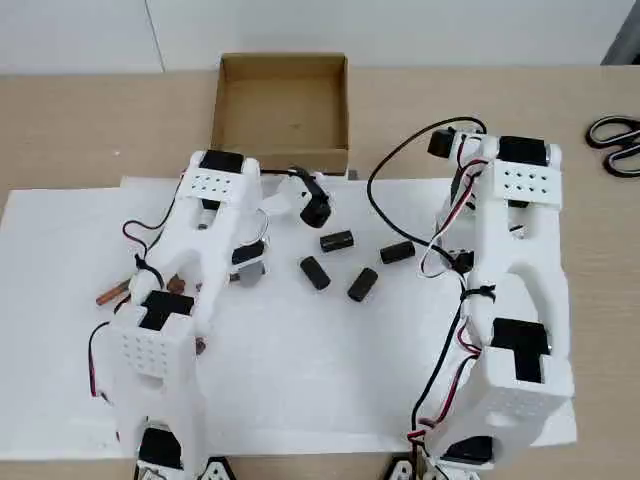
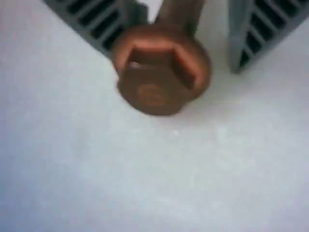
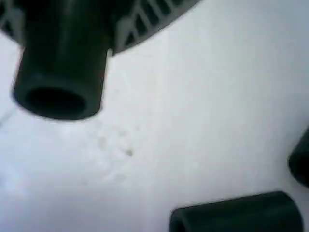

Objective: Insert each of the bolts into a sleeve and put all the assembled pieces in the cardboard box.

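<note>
Straddling a copper bolt (image 2: 161,72) in the upper middle of the left wrist view with the left gripper (image 2: 176,58), jaws apart: one finger (image 2: 99,19) right against the hexagonal head, the other separated from the shank by a strip of bare white sheet (image 2: 145,183). Resting on that sheet, head turned to the camera, shank running off the frame's top edge. Clamping a black sleeve (image 3: 60,63) in the upper left of the right wrist view with the right gripper (image 3: 63,34), ribbed fingers (image 3: 145,19) pressed against both sides, hollow end facing the camera; cannot tell whether touching the sheet or raised off it. Sharing that frame with two neighbouring sleeves (image 3: 236,212), one along the bottom edge, one cut by the right edge, both apart from the held one. Looking down from the high view: cardboard box (image 1: 280,110) at the upper middle, top open, standing on the wooden table (image 1: 60,120) at the sheet's far edge. Scattered across the frame's centre, several loose sleeves (image 1: 337,241), on their sides, near one another but not touching, between an arm (image 1: 195,250) at the left and a second arm (image 1: 525,250) at the right. Lying at the left middle, just beside the left-hand arm, a second bolt (image 1: 110,295). Sitting at the table's upper right, a pair of scissors (image 1: 615,145).
</note>
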{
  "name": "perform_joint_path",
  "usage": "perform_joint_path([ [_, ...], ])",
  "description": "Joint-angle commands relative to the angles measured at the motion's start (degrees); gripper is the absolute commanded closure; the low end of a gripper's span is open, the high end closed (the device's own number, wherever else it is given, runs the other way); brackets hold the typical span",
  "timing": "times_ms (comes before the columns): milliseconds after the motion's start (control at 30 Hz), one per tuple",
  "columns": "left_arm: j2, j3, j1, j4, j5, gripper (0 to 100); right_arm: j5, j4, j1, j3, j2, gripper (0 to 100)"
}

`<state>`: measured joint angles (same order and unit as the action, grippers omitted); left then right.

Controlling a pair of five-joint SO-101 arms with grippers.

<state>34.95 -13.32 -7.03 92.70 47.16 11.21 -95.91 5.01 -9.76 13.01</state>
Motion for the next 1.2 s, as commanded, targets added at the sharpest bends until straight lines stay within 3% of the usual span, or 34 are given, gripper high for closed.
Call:
perform_joint_path([
  [0,1.5,-0.6,0.4,-1.2,-0.1,99,0.5,0.1,0.3,-0.5,-4.0,99.5],
  [167,-1.6,-2.9,0.4,3.6,-0.3,99,0.3,-0.3,-1.2,-0.4,-6.7,99.5],
  [367,-12.7,-6.5,-0.4,6.2,-6.8,99,0.3,-0.4,-7.3,-0.1,-17.7,99.5],
  [633,-29.8,-2.2,-4.0,7.7,-24.5,99,0.5,-0.1,-12.4,6.6,-31.4,99.6],
  [733,-36.1,0.6,-5.2,7.6,-25.3,99,0.3,0.0,-12.7,9.1,-37.6,99.6],
  [967,-52.4,10.9,-6.4,-0.9,-32.0,100,-4.6,0.7,-13.7,19.6,-53.1,99.6],
  [1167,-64.9,30.5,-6.2,-11.9,-43.7,100,-5.1,9.9,-14.0,36.2,-67.1,99.6],
])
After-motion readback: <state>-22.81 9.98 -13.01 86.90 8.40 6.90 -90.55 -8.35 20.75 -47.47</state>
